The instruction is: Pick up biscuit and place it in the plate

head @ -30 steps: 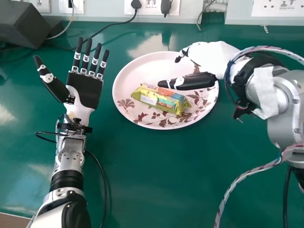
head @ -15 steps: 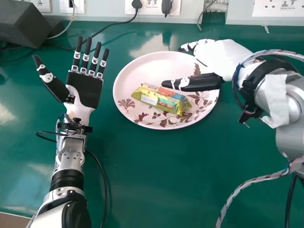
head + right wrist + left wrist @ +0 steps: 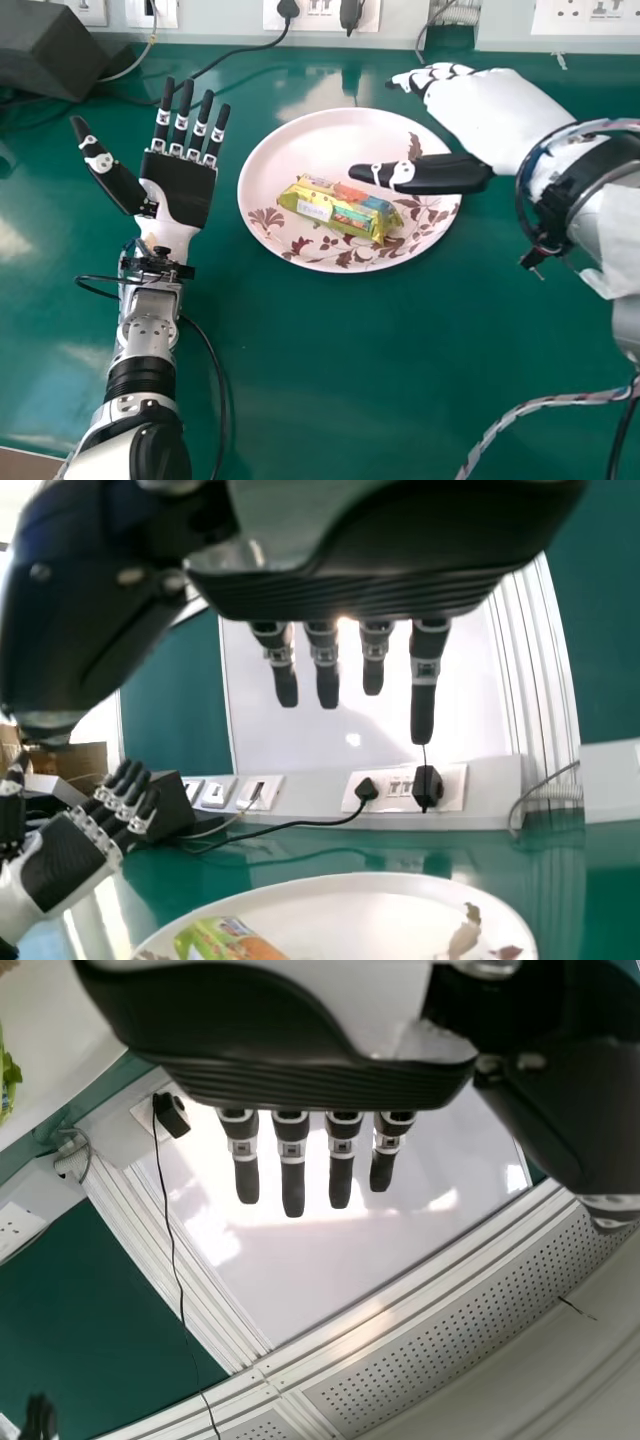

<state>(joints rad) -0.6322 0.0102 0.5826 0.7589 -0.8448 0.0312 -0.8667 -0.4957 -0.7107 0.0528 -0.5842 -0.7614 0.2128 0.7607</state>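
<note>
The biscuit packet (image 3: pixel 340 208), yellow and green, lies on the white floral plate (image 3: pixel 300 150), just below the plate's middle. My right hand (image 3: pixel 490 110) is over the plate's upper right edge, its thumb above the plate and apart from the packet. In the right wrist view the fingers of my right hand (image 3: pixel 375 660) are straight, with the packet (image 3: pixel 225 940) on the plate (image 3: pixel 380 910) beyond. My left hand (image 3: pixel 180 185) is left of the plate, palm up with straight fingers; it also hangs into the left wrist view (image 3: pixel 290 1165).
A dark box (image 3: pixel 55 65) stands at the table's back left, with cables (image 3: pixel 240 55) running along the back. Wall sockets (image 3: pixel 330 15) line the back edge. A braided cable (image 3: pixel 540 405) hangs by the right arm.
My right hand has drawn away from the packet, toward the right, and its fingers have straightened somewhat. The packet, the plate and my left hand have stayed where they were.
</note>
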